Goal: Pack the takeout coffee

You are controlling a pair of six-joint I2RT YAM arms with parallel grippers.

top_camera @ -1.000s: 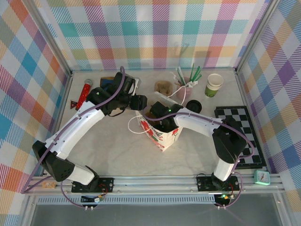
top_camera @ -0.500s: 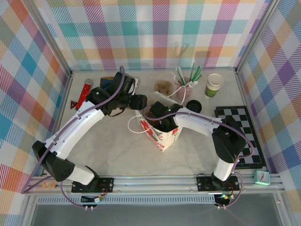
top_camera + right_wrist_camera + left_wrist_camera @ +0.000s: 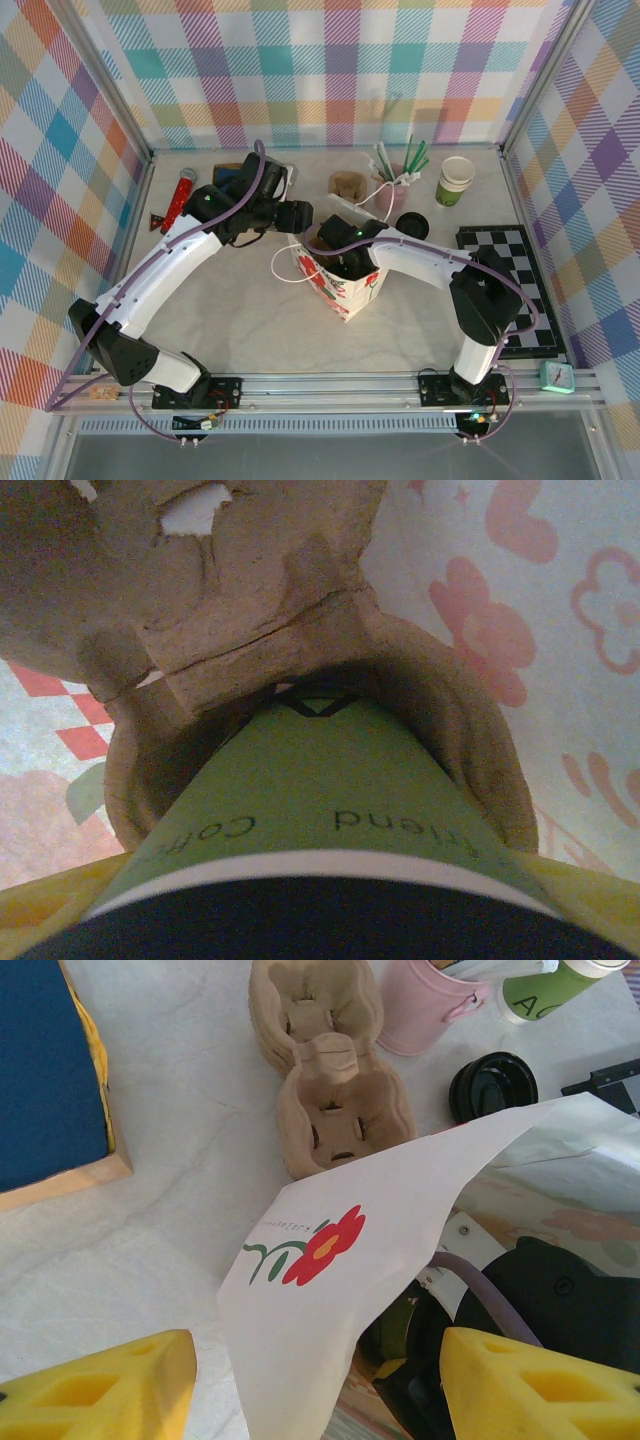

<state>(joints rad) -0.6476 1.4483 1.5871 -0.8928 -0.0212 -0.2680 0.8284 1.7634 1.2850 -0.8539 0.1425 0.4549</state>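
Listing from the left: left gripper [image 3: 315,1385], yellow fingers set wide apart, the lip of the white flower-printed paper bag [image 3: 330,1280] standing loose between them, not pinched.

Centre, inside that bag: takeout coffee [image 3: 310,800], a green paper cup with cream band and black plastic lid, base pointing into a socket of the brown moulded-pulp carrier [image 3: 250,610].

Right gripper [image 3: 320,920] clasps the cup at its upper band.

Handling, judged: light, thin-walled, crushable, possibly filled, so keep upright. Hold gently at the stiffer rim band.

Obscured: cup base and seating depth. Lid and fingertips blurred, cut off at the frame edge. Bag floor hidden beneath the carrier.
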